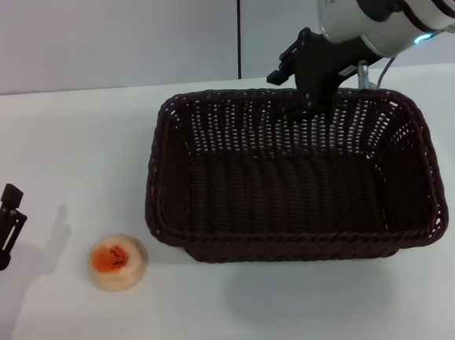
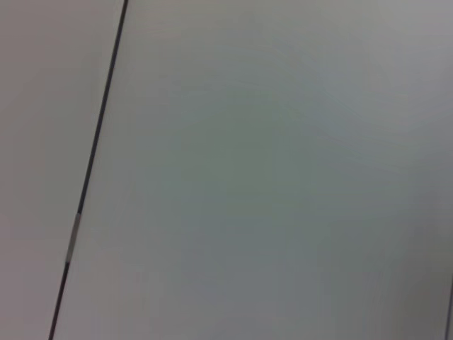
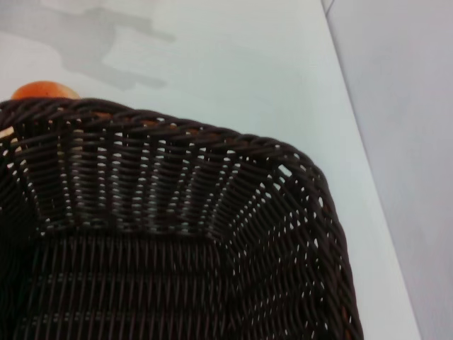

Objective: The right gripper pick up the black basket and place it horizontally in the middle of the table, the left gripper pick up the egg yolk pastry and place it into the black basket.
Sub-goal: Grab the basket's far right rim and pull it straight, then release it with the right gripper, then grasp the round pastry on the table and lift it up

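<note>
The black basket (image 1: 292,188) lies lengthwise across the middle of the table, and a soft shadow lies on the table beyond its near edge. My right gripper (image 1: 316,92), on its white arm, is above the basket's far rim. The right wrist view shows the basket's inside and rim (image 3: 177,205), with the egg yolk pastry (image 3: 42,91) peeking over that rim. The pastry (image 1: 118,262) sits on the table to the left of the basket, orange patch up. My left gripper (image 1: 2,229) is at the far left edge, apart from the pastry.
The white table (image 1: 68,151) ends at a pale wall with a dark vertical seam (image 1: 239,27). The left wrist view shows only a pale surface with a dark seam (image 2: 92,170).
</note>
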